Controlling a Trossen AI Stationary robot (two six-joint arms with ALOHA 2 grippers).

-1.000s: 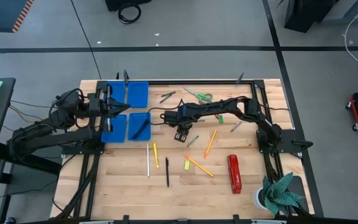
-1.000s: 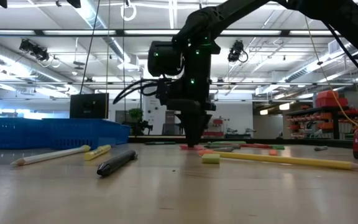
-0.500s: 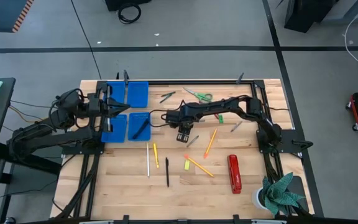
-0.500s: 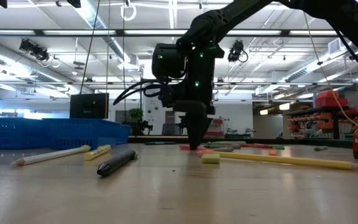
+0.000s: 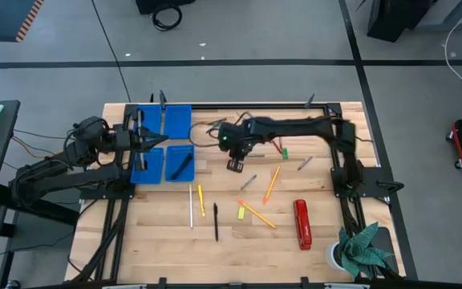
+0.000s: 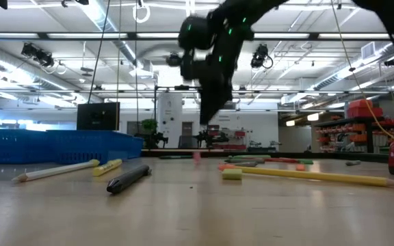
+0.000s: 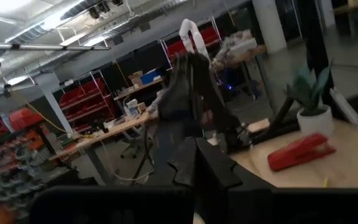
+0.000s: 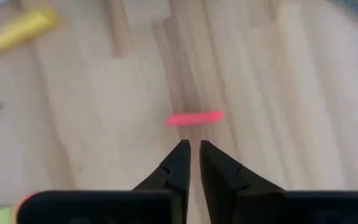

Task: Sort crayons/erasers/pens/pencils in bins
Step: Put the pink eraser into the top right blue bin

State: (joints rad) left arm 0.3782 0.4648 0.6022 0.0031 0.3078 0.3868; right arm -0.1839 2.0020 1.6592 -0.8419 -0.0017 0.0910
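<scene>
Tabletop: red crayon (image 8: 194, 117) flat, crosswise before right pincer (image 8: 190, 149).

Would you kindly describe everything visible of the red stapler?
The red stapler is a long, narrow bar lying flat on the wooden table, on the right arm's side. Nothing touches it; a yellow pencil lies apart on one side, a potted plant on the other.

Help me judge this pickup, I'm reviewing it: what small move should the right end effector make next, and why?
Probably open and lower onto the red crayon. The right end effector hangs above the table with its fingers almost together and nothing between them, while the crayon lies on the wood just ahead.
</scene>
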